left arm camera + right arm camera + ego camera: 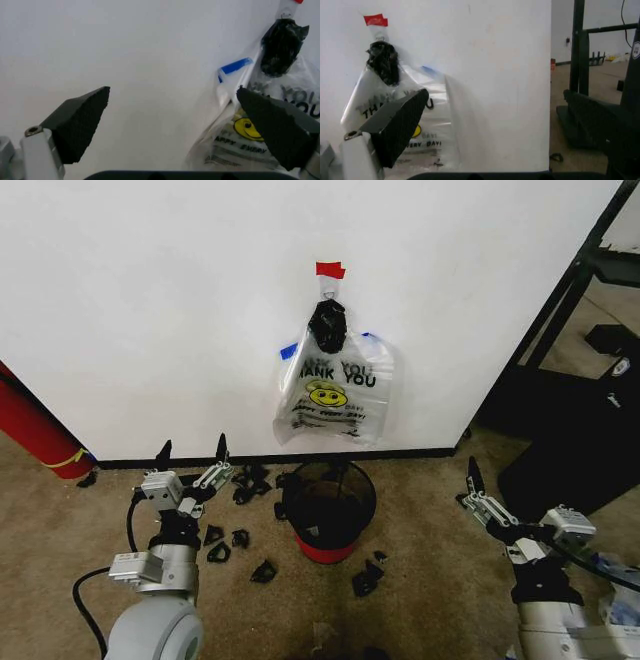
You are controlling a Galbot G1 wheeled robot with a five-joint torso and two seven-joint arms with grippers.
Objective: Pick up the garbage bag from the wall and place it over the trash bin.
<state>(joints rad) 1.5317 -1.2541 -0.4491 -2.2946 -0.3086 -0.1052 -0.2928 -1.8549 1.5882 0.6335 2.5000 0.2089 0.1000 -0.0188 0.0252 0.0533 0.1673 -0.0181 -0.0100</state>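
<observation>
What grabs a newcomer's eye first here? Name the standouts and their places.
The clear plastic garbage bag with black THANK YOU print and a yellow smiley hangs on the white wall under a strip of red tape. Directly below it on the carpet stands the round black wire-mesh trash bin with a red base. The left gripper and right gripper wait raised on either side, both open.

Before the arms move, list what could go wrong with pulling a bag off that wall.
1. The bags hang bunched from a black knot under red tape; a pull may drag several, or tear the tape off the wall.
2. Both the left gripper and right gripper sit open, raised and far to either side.
3. Black scraps litter the carpet around the trash bin.
</observation>
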